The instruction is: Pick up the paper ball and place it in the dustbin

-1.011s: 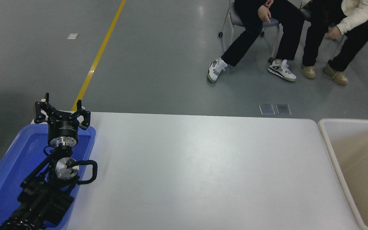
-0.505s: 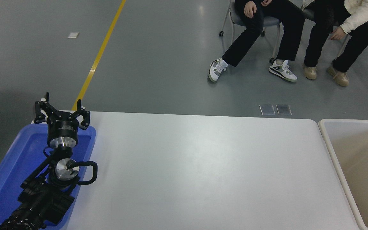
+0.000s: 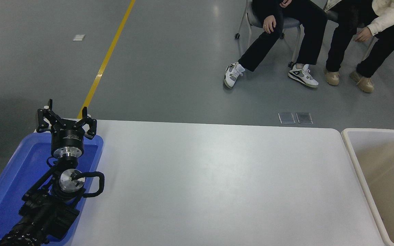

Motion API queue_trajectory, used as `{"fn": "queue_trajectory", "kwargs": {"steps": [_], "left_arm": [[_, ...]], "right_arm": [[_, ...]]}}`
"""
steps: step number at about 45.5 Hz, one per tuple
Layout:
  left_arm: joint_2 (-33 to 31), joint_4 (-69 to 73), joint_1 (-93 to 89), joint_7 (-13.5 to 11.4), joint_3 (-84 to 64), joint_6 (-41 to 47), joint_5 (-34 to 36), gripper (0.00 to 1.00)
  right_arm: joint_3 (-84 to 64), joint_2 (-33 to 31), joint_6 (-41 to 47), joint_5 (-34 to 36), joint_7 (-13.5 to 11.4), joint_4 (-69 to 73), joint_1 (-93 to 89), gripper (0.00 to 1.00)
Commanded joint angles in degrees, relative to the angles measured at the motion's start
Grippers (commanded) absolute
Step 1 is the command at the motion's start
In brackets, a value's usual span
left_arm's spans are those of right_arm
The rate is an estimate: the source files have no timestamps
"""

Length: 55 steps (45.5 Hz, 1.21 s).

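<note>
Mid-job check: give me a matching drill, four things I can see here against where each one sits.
Things:
1. left gripper
2. dustbin
3. blue tray
4. yellow line

Places:
A. on the floor beyond the table
B. at the table's right end
C. on the table's left end
D. over the tray's far edge

Pairs: 1-D, 2-B, 3-C, 4-A

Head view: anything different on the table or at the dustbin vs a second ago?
At the right edge, over the dustbin, a small tan bit and a dark bit have come into view; too little shows to say what they are. The people behind shifted their hands. The left tool stays parked, open, over the blue tray. The white table is unchanged.
</note>
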Motion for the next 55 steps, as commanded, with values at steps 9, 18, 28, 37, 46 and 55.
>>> {"fn": "queue_trajectory", "kwargs": {"steps": [9, 18, 28, 37, 46, 55], "left_arm": [[0.00, 0.00, -0.01, -0.04, 0.00, 0.00, -0.03, 0.99], [0.00, 0.00, -0.01, 0.04, 0.00, 0.00, -0.03, 0.99], [0.00, 0.00, -0.01, -0.04, 0.00, 0.00, 0.06, 0.99], [0.00, 0.00, -0.01, -0.04, 0.00, 0.00, 0.06, 0.99], [0.00, 0.00, -0.01, -0.04, 0.00, 0.00, -0.03, 0.99], [0.00, 0.00, -0.01, -0.04, 0.00, 0.00, -0.03, 0.99]], "right_arm": [[2.19, 1.91, -0.48, 2.29, 0.89, -0.57, -6.22, 1.00], [2.10, 2.00, -0.31, 2.29, 0.89, -0.39, -5.61, 1.00], [1.04, 1.82, 0.13, 2.11, 0.89, -0.39, -2.36, 1.00], [0.87, 0.42, -0.04, 2.11, 0.81, 3.64, 2.21, 1.00], [3.15, -4.32, 0.05, 2.20, 0.98, 15.76, 5.82, 1.00], [22.73, -7.85, 0.13, 2.20, 0.89, 32.20, 5.47, 1.00]]}}
